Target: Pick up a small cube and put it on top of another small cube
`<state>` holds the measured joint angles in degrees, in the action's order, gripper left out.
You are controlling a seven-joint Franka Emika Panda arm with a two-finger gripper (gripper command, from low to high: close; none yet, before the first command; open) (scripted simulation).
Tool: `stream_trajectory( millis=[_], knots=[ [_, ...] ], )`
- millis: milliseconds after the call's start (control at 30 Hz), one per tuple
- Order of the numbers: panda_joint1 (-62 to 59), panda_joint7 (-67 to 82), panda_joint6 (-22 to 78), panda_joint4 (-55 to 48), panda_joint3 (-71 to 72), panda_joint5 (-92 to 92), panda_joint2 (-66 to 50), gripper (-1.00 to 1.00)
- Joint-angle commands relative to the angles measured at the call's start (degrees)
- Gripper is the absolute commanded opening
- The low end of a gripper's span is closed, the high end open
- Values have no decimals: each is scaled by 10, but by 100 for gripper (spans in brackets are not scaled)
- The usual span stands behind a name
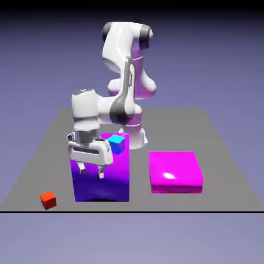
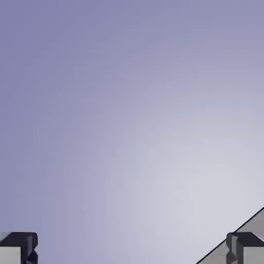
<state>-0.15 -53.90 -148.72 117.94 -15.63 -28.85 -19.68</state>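
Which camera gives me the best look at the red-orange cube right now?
The exterior view: the red-orange cube sits in plain sight near the table's front edge. The hand view doesn't show it, only the backdrop, a corner of table and the claw's two fingertips.

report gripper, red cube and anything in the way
Gripper open, nothing held. Red-orange cube on the table, near its front edge at the exterior view's left. Tall purple block stands beside it.
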Motion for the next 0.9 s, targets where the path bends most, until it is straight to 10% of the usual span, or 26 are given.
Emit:
stream_trajectory(
  millis=[0, 867],
  knots=[
    [-1, -3, 10, -17, -6, -10, -21, 0],
    [-195, -570, 90, -44, -14, -172, -119, 0]
  ],
)
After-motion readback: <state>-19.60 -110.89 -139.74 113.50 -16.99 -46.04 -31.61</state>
